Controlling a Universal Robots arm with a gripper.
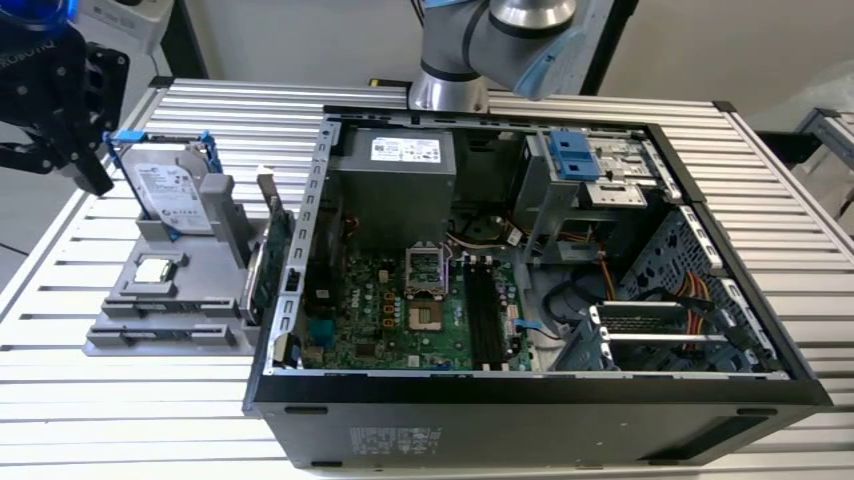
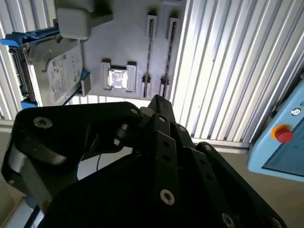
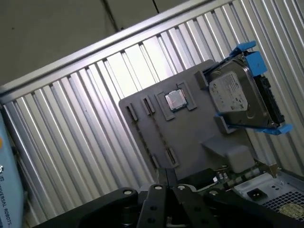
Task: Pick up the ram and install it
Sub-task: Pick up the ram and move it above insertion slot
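Note:
My black gripper [image 1: 91, 172] hangs high at the exterior view's left, above and beside the grey parts holder [image 1: 127, 335]. In both wrist views its fingertips [image 3: 164, 175] [image 2: 159, 100] meet, shut, with nothing seen between them. The ram is hidden. The holder has two long narrow slots [image 2: 151, 47] [image 3: 151, 135]. An open computer case [image 1: 534, 400] lies on the table, with the green motherboard [image 1: 387, 330] and its dark memory slots [image 1: 478, 315] facing up.
On the holder stand a grey hard drive in a blue frame [image 1: 167, 190], a square processor chip [image 1: 156, 268] and a green card with a metal bracket [image 1: 271, 255] beside the case wall. The arm's base [image 1: 447, 90] rises behind the case. A blue-grey pendant [image 2: 285, 142] lies off the table.

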